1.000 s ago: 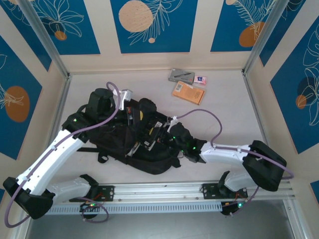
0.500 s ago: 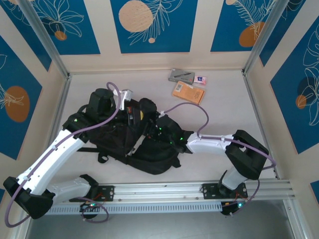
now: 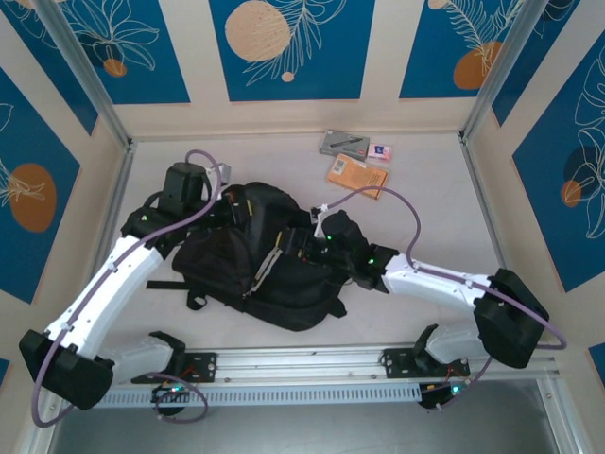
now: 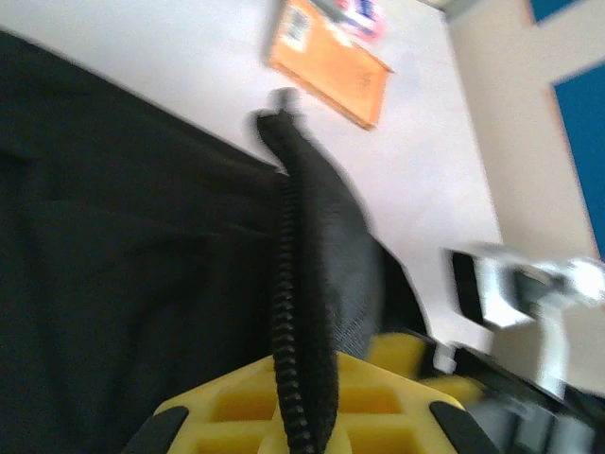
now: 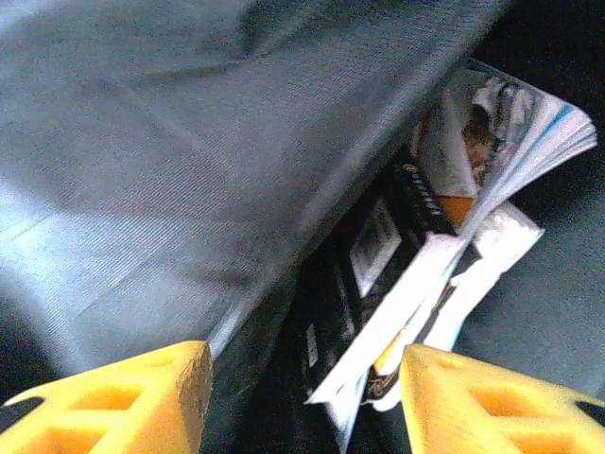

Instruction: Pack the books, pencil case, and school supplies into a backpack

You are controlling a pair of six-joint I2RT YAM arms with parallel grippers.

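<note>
Works over the backpack (image 3: 227, 270), a black heap slumped mid-table (image 3: 416, 189). Pinches its zip (image 4: 295, 284) with the left gripper (image 3: 234, 200) at the backpack's far-left corner: fingers (image 4: 378, 392) pressed together, clamped on the ribbed zip edge where it rises out of the black fabric. Reaches into the backpack's open mouth from its right side with the right gripper (image 3: 302, 241): fingers (image 5: 123, 402) spread apart, gripping nothing. Looks, from the right wrist, down at books (image 5: 444, 218) already inside the backpack: thin spines and fanned white page edges, one dark cover with a white label, a patch of orange among them, all tucked beside a fold of grey fabric on the left.

Leaves three things out on the table, past the backpack's far-right side. Nearest the backpack, an orange book (image 3: 356, 175), flat, apart from it. Beyond that book, the grey pencil case (image 3: 344, 143), farthest from the backpack. Just right of the case, the small eraser (image 3: 380, 151), near the book's far edge; touching or not, cannot tell.
</note>
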